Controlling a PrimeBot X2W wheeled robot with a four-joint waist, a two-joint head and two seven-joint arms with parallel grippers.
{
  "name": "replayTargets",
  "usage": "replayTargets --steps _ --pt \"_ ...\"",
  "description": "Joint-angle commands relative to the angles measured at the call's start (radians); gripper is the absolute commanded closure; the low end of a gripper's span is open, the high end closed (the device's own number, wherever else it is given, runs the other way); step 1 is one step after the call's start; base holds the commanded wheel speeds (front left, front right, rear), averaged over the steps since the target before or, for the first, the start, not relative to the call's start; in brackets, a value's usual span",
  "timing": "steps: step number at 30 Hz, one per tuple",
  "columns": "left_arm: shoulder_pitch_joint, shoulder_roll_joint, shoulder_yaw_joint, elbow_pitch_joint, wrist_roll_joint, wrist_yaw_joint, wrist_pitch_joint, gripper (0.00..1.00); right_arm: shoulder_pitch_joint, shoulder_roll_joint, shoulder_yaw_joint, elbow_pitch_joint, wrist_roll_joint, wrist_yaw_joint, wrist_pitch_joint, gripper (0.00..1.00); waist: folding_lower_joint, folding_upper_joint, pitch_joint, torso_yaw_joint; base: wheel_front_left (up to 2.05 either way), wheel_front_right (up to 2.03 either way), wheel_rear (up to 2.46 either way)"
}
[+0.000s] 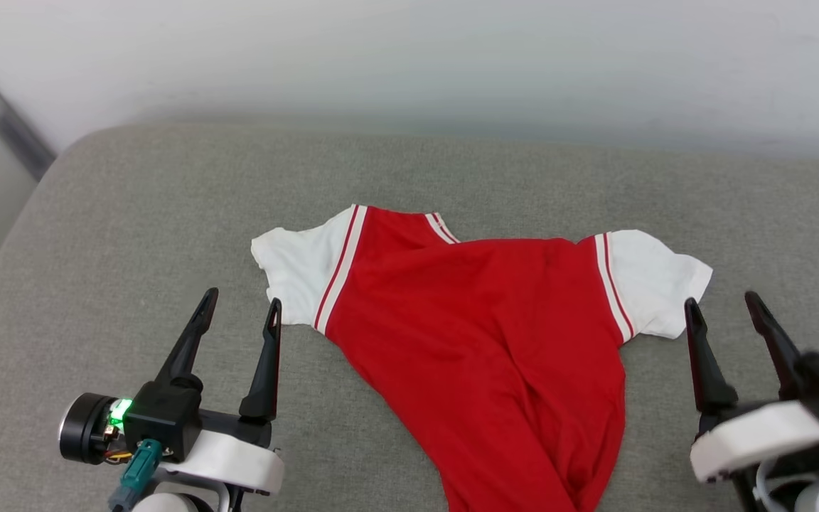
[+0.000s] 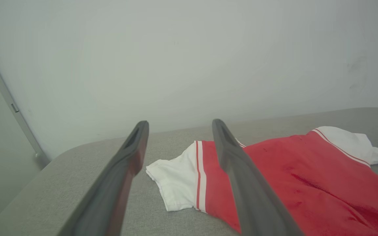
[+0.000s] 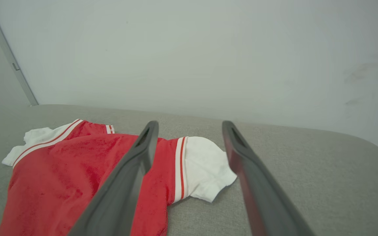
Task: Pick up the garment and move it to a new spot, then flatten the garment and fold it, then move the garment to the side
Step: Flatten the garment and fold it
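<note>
End effectors are sitting nearest the robot, one on each side of the garment (image 1: 480, 341). The left end effector (image 1: 244, 297) is holding its two dark fingers spread wide with nothing between them, and a green light (image 1: 119, 411) is glowing on its wrist in the head view. The right end effector (image 1: 721, 299) is likewise gaping wide and gripping nothing.

Between them the garment is lying on the grey counter (image 1: 132, 213) with a plain red face up. Its long axis is running away from the end effectors: the narrowed, rumpled hem end is pointing back toward the robot and slanting toward the right end effector, and the shoulders are pointing at the wall (image 1: 409, 57). The head view is showing that hem end running off its bottom edge.

Farther out, the white left sleeve (image 1: 296, 277) is spreading just beyond the left end effector's fingertips, and the left wrist view is framing it between those fingers. The white right sleeve (image 1: 655, 284) is lying just beside the right end effector's inner fingertip, and the right wrist view is showing it between that pair. Whether any fingertip is touching cloth, I cannot tell.

Past the sleeves, the striped collar trim (image 1: 441, 227) is facing the wall. A metal strip (image 1: 4, 117) is slanting down the wall beyond the left end effector.
</note>
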Motion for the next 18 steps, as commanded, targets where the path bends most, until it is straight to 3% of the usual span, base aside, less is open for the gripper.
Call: replayTargets --steps 1,7,9,10,11,18 --pt "0.003 -0.003 0.009 0.01 0.011 -0.01 -0.002 0.0 -0.036 -0.049 0.023 -0.014 0.023 -0.001 0.093 0.0 0.0001 0.0 0.017 0.008 0.0 0.0 0.0" --pt "-0.02 -0.03 0.039 0.015 0.042 -0.047 -0.002 0.0 -0.162 -0.255 0.176 -0.059 0.191 -0.001 0.617 0.0 0.0001 0.0 0.072 0.028 0.0 0.0 0.0" --pt "-0.027 -0.045 0.044 0.025 0.05 -0.059 -0.002 0.0 -0.214 -0.296 0.21 -0.062 0.263 -0.001 0.785 0.0 0.0001 0.0 0.091 0.04 0.0 0.0 0.0" --pt "-0.027 -0.045 0.044 0.025 0.05 -0.059 -0.002 0.0 -0.214 -0.296 0.21 -0.062 0.263 -0.001 0.785 0.0 0.0001 0.0 0.091 0.04 0.0 0.0 0.0" --pt "-0.04 -0.06 0.042 0.032 0.059 -0.07 -0.002 0.0 -0.265 -0.333 0.241 -0.057 0.31 -0.001 0.932 0.0 0.0001 0.0 0.11 0.057 0.0 0.0 0.0" --pt "-0.061 -0.108 0.046 0.046 0.084 -0.103 -0.002 0.0 -0.385 -0.392 0.315 0.017 0.361 -0.001 1.177 0.0 0.0001 0.0 0.157 0.124 0.0 0.0 0.0"
